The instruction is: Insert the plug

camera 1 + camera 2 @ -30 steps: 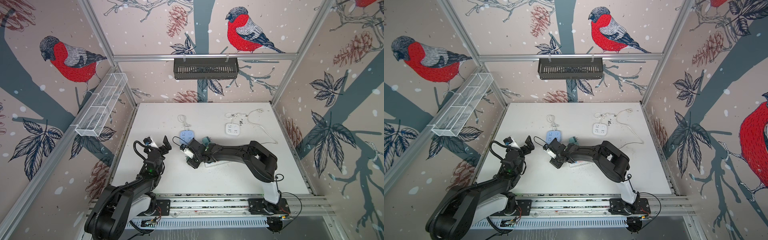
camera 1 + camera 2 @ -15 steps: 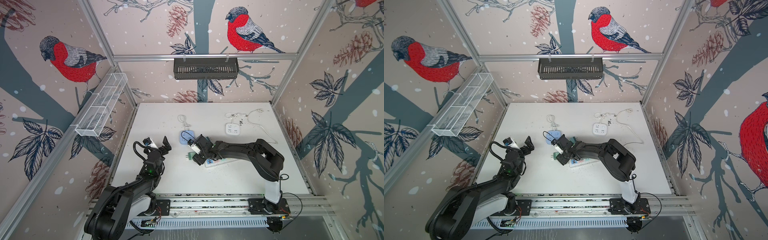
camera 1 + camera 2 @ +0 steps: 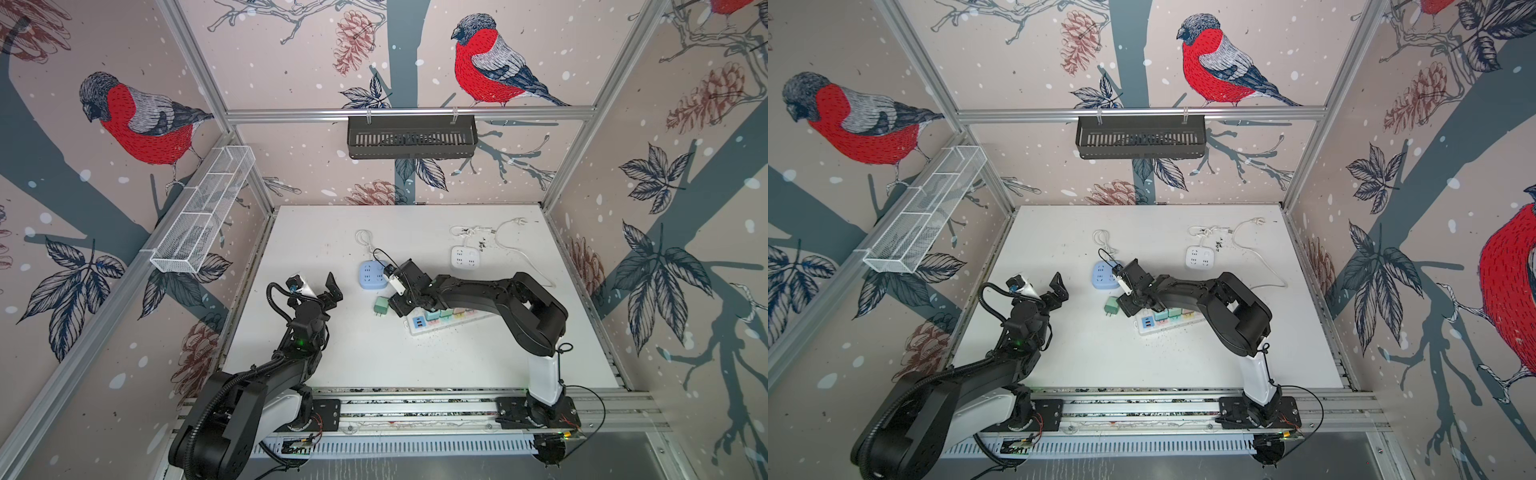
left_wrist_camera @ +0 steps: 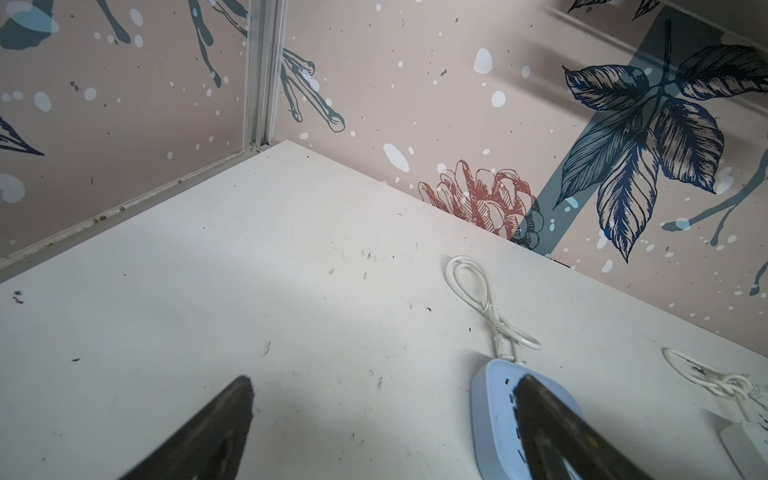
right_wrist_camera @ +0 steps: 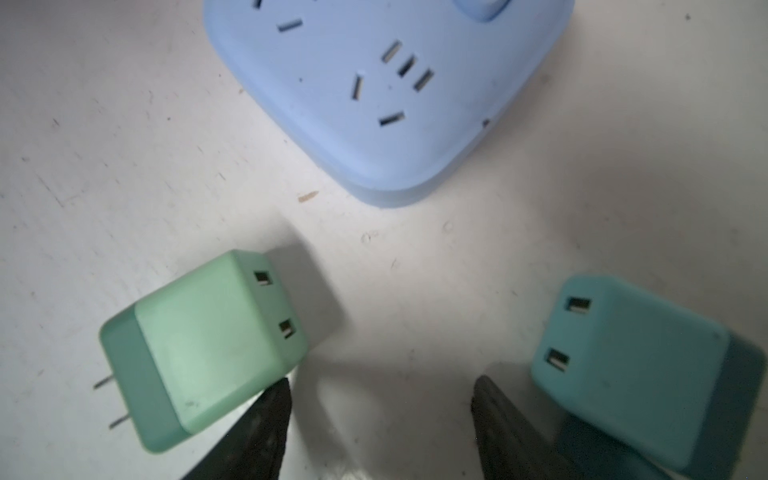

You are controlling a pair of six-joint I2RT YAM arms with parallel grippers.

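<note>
- The left claw is hovering above the table, left of centre in both top views. It is spread wide and carrying nothing.
- A white power strip is lying at centre frame, with a teal plug standing on it.
- The right claw is hanging released, with only bare table showing between its fingers.
- The green plug is lying on its side on the table just beside one finger, ungripped. Its prongs are pointing toward the lower edge of the top views.
- Beyond it, a blue socket block is resting flat, and a white socket block is sitting further up and to the right.
</note>
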